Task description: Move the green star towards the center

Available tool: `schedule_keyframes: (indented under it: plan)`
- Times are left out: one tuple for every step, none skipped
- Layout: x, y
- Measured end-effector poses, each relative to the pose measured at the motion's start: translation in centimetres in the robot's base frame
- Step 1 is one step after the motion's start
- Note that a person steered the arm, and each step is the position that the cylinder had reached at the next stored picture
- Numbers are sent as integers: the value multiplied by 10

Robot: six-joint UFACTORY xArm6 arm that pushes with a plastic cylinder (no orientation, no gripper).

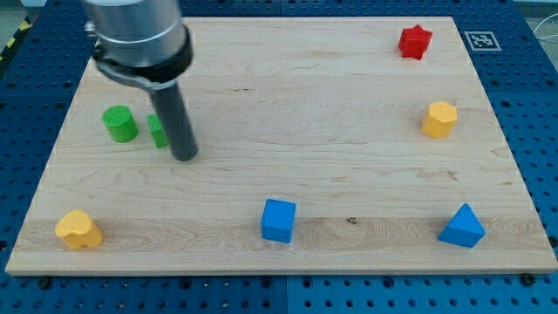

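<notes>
The green star lies at the view's left on the wooden board, mostly hidden behind my rod; only its left part shows. My tip rests on the board just right of and slightly below the green star, close against it. A green cylinder stands a little further left of the star.
A red star is at the top right. A yellow hexagon block is at the right. A blue cube sits at the bottom middle, a blue triangle at the bottom right, a yellow heart-like block at the bottom left.
</notes>
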State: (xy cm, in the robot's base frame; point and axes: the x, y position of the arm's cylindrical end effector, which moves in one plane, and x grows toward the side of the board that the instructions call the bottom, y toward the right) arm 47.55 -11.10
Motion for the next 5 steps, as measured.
schedule_keyframes:
  plan:
    - [-1, 27]
    - [0, 32]
    - [18, 13]
    - [33, -9]
    - [38, -23]
